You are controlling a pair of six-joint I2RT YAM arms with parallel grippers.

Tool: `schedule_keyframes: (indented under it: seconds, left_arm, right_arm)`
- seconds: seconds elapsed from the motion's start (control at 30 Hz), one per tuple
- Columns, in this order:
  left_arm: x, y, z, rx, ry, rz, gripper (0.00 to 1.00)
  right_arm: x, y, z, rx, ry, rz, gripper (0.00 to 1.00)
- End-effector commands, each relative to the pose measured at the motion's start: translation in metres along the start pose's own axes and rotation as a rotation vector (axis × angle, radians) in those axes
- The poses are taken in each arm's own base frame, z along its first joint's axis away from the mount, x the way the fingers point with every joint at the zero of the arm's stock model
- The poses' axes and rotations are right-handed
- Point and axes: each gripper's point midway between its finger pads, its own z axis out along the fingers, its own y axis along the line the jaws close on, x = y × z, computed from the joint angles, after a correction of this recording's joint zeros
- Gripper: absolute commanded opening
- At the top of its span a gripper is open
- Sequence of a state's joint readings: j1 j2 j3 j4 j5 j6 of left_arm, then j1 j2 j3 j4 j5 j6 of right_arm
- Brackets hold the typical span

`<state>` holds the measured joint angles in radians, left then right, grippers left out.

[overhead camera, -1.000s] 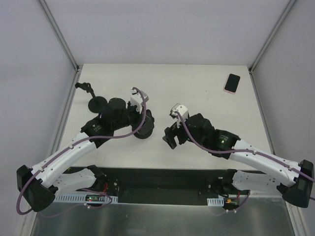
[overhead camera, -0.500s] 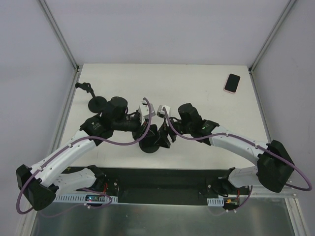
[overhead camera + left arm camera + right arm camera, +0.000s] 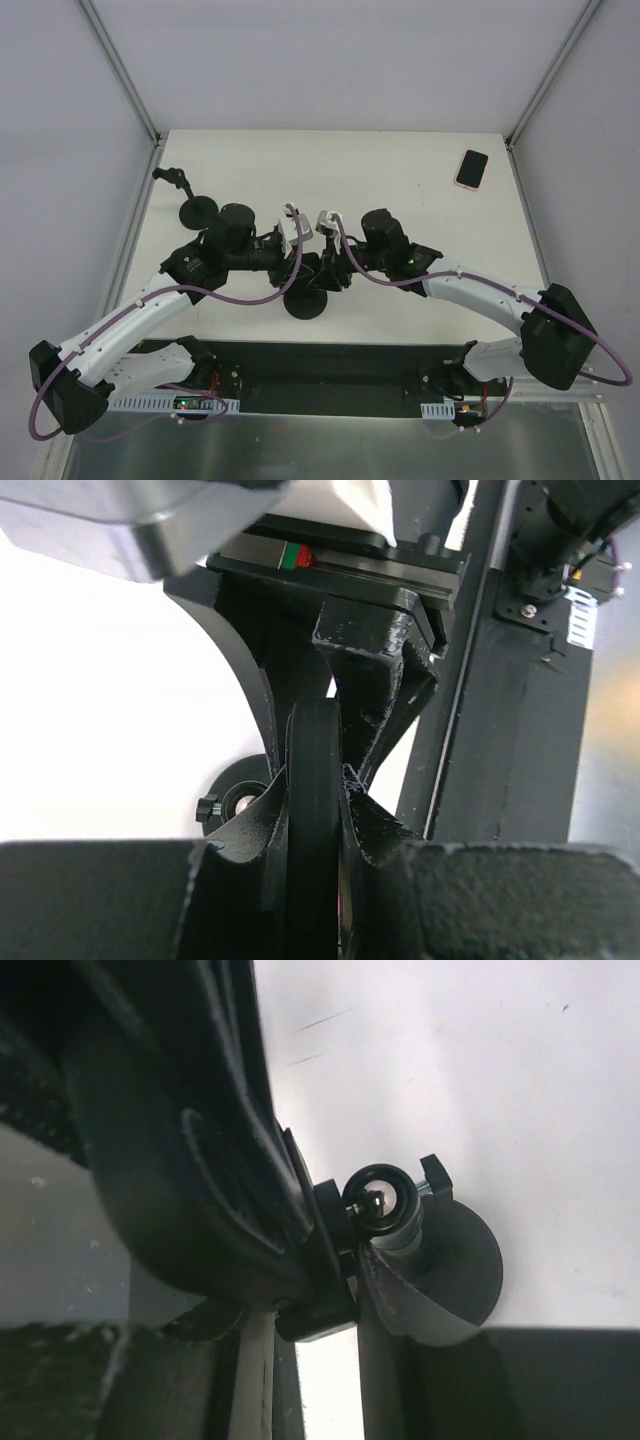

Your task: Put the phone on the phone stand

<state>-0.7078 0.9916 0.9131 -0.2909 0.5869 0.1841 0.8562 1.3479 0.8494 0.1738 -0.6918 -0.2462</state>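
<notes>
Two grippers are met over the phone stand (image 3: 305, 303) near the front middle of the table (image 3: 400, 170), while the phone (image 3: 472, 168) is seen lying flat by the far right corner, well apart from it.

The left gripper (image 3: 297, 262) is clamped tight on the stand's thin black plate (image 3: 315, 780), which is seen edge-on between its fingers (image 3: 245, 825). The right gripper (image 3: 326, 272) is set against the same plate from the opposite side. It is closed on the plate. The stand's round base (image 3: 465, 1250) is seen resting on the table just beside the right fingers. A second black stand (image 3: 197, 210) is placed near the far left edge.
</notes>
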Motion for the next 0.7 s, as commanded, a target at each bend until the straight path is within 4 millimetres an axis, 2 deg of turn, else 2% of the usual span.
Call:
schedule_keyframes:
  seconds: [0.0, 0.03, 0.07, 0.13, 0.23, 0.4, 0.53, 0.67]
  left_arm:
    - [-0.004, 0.031, 0.01, -0.169, -0.06, 0.193, 0.0]
    - [-0.002, 0.029, 0.011, -0.157, -0.061, 0.189, 0.0]
    - [0.001, 0.026, 0.013, -0.14, -0.061, 0.18, 0.0]
    - [0.007, 0.018, 0.018, -0.092, -0.066, 0.15, 0.0]
    - [0.009, 0.012, 0.02, -0.062, -0.077, 0.128, 0.0]
    - [0.004, 0.009, 0.014, -0.068, -0.127, 0.141, 0.0]
    - [0.009, 0.006, 0.013, -0.059, -0.127, 0.138, 0.0]
    - [0.008, 0.0, 0.013, -0.028, -0.134, 0.146, 0.0]
  right_arm:
    - [-0.029, 0.008, 0.005, 0.098, -0.103, 0.514, 0.0]
    - [-0.038, 0.007, 0.0, 0.129, -0.162, 0.562, 0.0]
    - [-0.04, 0.01, -0.002, 0.139, -0.176, 0.625, 0.0]
    - [-0.042, 0.007, -0.01, 0.2, -0.215, 0.639, 0.0]
    - [-0.037, -0.001, -0.011, 0.232, -0.221, 0.667, 0.0]
    - [-0.033, 0.001, -0.008, 0.217, -0.215, 0.783, 0.0]
    - [-0.039, -0.002, -0.024, 0.29, -0.246, 0.852, 0.0]
    - [-0.042, 0.002, -0.029, 0.305, -0.19, 0.702, 0.0]
